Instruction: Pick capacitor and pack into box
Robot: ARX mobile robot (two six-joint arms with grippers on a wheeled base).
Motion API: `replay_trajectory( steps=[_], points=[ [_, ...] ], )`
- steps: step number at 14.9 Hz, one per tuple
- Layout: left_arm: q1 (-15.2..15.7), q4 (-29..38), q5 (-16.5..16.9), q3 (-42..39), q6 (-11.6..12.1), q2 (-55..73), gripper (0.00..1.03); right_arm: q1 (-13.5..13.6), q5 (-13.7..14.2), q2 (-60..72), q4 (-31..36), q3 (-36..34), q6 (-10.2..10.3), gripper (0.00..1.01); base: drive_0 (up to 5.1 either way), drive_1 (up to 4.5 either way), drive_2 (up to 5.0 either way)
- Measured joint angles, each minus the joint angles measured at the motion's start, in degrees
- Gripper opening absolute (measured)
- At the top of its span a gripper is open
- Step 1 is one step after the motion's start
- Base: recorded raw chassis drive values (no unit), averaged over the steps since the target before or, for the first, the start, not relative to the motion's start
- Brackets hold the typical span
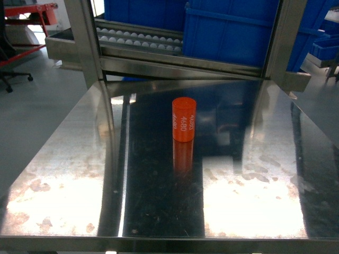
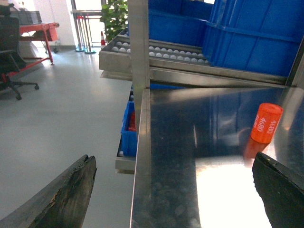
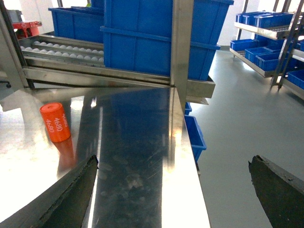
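An orange cylindrical capacitor [image 1: 184, 119] printed "4680" stands upright near the middle of the shiny steel table [image 1: 69, 180]. It also shows in the left wrist view, capacitor [image 2: 266, 123], at the right, and in the right wrist view, capacitor [image 3: 55, 122], at the left. My left gripper [image 2: 173, 190] hangs open over the table's left edge, its dark fingers [image 2: 61, 197] wide apart with nothing between them. My right gripper [image 3: 173, 190] stands open over the table's right edge, likewise empty. Neither gripper appears in the head view. The box is out of view.
Large blue bins [image 1: 228, 32] sit on a roller conveyor [image 1: 137, 39] behind the table, between steel frame posts [image 1: 87, 37]. A small blue bin [image 3: 194, 137] hangs below the table's right side. Blue bins fill shelving [image 3: 266, 33] at far right; grey floor lies on both sides.
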Motion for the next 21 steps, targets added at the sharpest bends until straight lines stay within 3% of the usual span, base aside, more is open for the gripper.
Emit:
replay_trajectory(
  steps=[21],
  points=[
    [0.0,0.0,0.0,0.0,0.0,0.0,0.98,0.0,0.0,0.0,0.0,0.0,0.0,0.98,0.0,0.0,0.0]
  ],
)
